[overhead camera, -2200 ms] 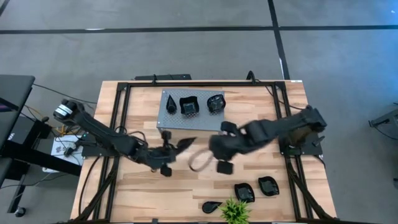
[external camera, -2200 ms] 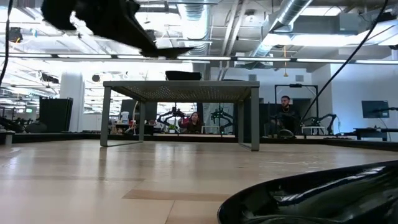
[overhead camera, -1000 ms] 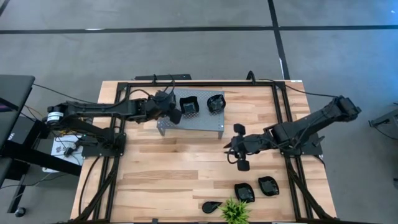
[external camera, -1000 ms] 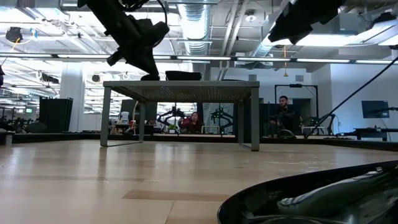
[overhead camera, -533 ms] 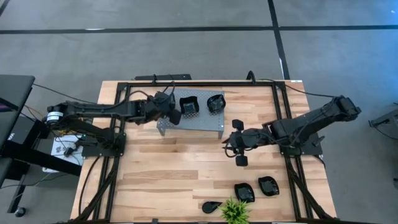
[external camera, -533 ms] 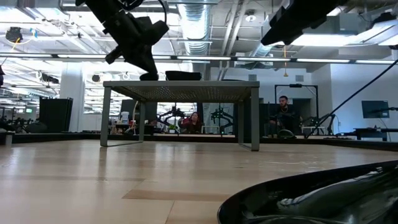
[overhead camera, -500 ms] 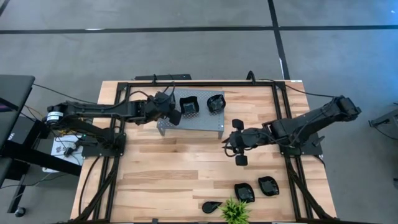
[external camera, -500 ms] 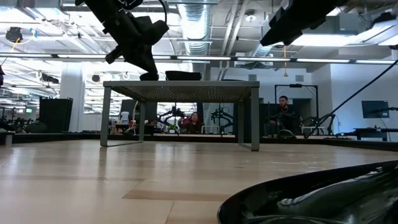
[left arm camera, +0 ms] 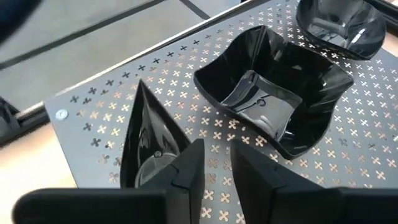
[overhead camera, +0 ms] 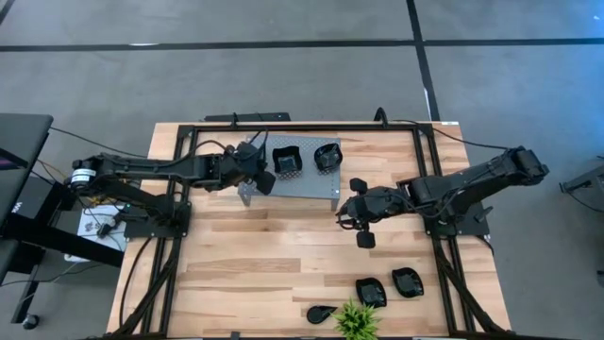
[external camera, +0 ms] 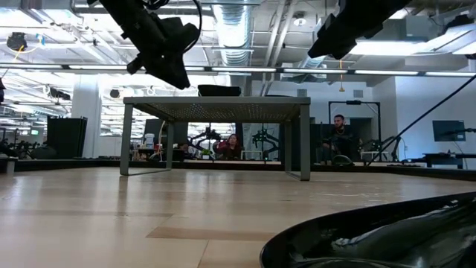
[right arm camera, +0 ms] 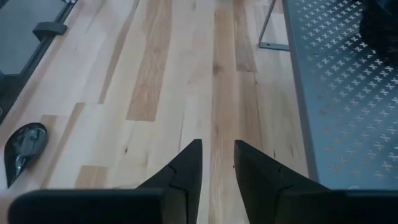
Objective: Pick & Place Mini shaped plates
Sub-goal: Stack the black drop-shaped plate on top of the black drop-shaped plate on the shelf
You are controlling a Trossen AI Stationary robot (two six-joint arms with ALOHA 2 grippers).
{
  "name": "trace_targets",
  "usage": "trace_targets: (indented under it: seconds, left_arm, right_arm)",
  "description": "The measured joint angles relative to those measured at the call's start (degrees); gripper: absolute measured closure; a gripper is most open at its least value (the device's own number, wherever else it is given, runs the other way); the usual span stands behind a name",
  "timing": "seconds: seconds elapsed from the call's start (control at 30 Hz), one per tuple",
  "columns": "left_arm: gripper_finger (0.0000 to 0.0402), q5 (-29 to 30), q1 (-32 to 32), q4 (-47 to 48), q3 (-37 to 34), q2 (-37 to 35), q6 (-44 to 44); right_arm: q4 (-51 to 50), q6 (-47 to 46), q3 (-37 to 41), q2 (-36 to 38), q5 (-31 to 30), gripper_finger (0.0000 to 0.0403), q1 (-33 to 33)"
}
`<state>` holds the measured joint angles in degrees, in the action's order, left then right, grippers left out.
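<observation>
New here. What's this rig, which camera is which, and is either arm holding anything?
Two robot arms work at a wooden table. The high view looks straight down, the low view sits at table height, and each wrist view looks past that arm's own two fingers.

A grey perforated stand carries three small black plates: a leaf-shaped plate, a squarish plate and a rounded plate. Three more plates lie at the table's near edge beside a small plant.

Nothing is held. The left end effector hovers open over the stand, beside the leaf-shaped plate. The right end effector is open above bare table, just right of the stand.
</observation>
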<state>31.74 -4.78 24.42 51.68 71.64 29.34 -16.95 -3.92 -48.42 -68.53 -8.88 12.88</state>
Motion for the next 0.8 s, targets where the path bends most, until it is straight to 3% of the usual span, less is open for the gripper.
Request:
trace_targets:
  seconds: [0.13,0.23,0.47,0.63,0.8]
  left_arm:
    - [0.0321,-0.47,2.1,-1.96,0.0,0.0,-3.11]
    - [0.0328,-3.99,5.5,-4.0,0.0,0.0,-7.0]
    - [0.0338,-10.9,17.74,-4.37,0.0,0.0,-12.55]
    - [0.0339,-11.24,26.45,-4.01,0.0,0.0,-16.91]
    - [0.0338,-8.88,30.04,-2.52,0.0,0.0,-19.7]
  right_arm:
    - [0.09,0.0,0.0,0.0,0.0,0.0316,0.04]
    - [1.41,-0.01,-0.01,-0.02,-0.02,0.0316,-0.25]
    - [8.29,-0.07,-0.04,-0.02,-0.35,0.0316,-1.19]
    - [12.7,1.1,-0.06,-1.55,-0.28,0.0316,-1.9]
    - [21.97,-1.89,-0.07,-10.19,1.8,0.0316,-0.62]
